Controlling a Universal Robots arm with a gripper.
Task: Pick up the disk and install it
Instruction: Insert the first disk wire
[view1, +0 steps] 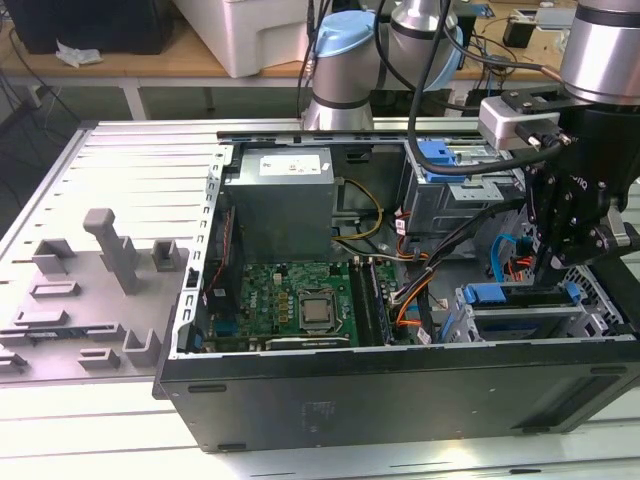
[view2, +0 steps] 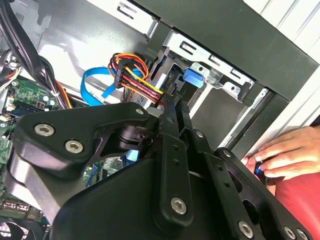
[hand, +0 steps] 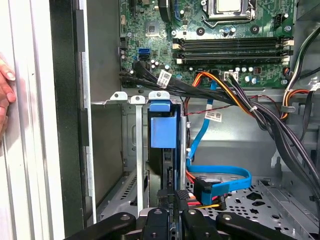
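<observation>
Open computer case (view1: 400, 400) holds motherboard (view1: 290, 305) and cables (hand: 190, 89).

Disk (view1: 497, 294) sits in the drive cage (view1: 520, 322) at the lower right of the exterior view, standing on edge in a slot, with the blue frame strip showing along its upper edge. In the first wrist view the disk (hand: 162, 131) shows a blue plastic end tab with the dark body behind it, between the cage's metal uprights. Label and silver face are hidden; the second wrist view shows the same blue tab (view2: 193, 78) at the cage's mouth.
</observation>
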